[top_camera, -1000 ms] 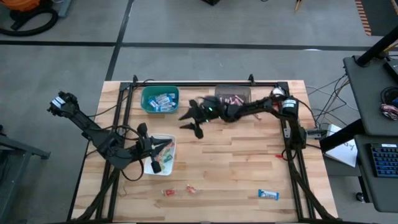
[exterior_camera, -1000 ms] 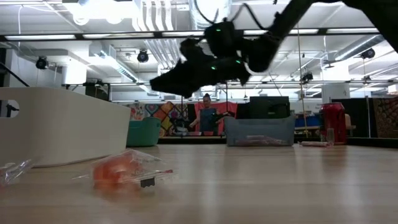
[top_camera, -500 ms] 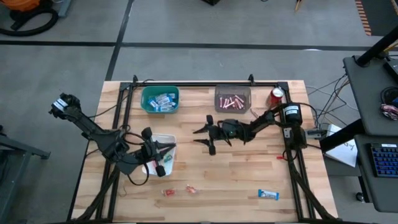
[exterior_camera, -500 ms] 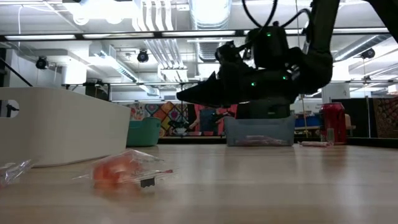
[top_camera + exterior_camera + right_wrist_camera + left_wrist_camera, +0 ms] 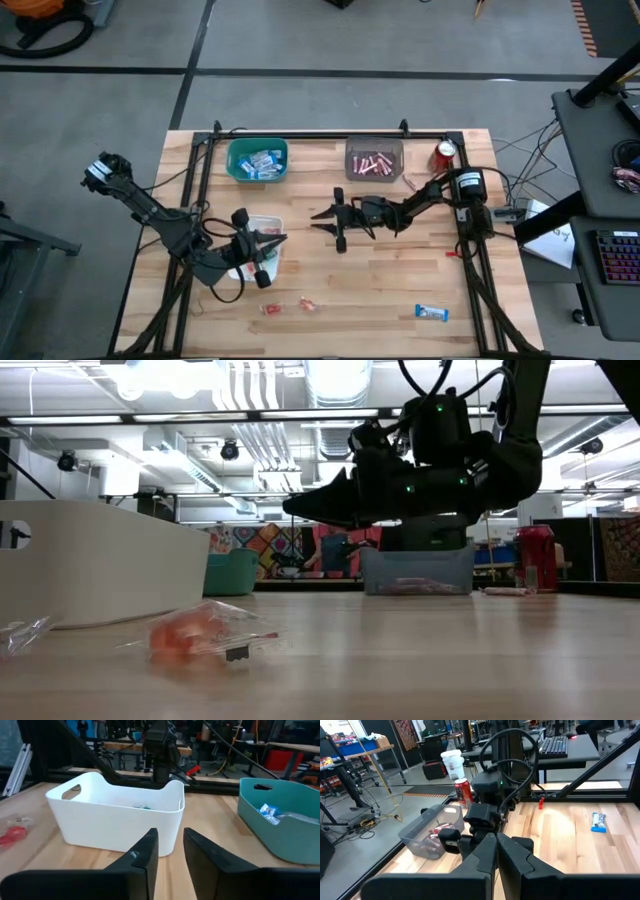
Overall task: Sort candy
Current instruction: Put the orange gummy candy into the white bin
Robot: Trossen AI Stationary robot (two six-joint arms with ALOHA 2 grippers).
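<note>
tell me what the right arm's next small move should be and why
Probably swing the right gripper toward the table's near edge, to the loose blue-and-white mini bar. Its fingers stand open and empty over bare wood mid-table, while that bar and small red pieces lie unsorted. The left gripper hovers over the white bin.

Two dark fingers (image 5: 145, 855) low in front, a small gap between them. Past them, a white tub (image 5: 116, 812) with a handle hole, sitting on the wooden table (image 5: 210, 820). Something small and blue inside the tub, hard to make out. Off to one side, a teal bin (image 5: 280, 820) with blue-and-white candy (image 5: 267, 811) inside. On the other side, a small red candy (image 5: 14, 834) in clear wrap, lying on the wood. Behind the tub, a dark arm (image 5: 159, 750) standing up.
</note>
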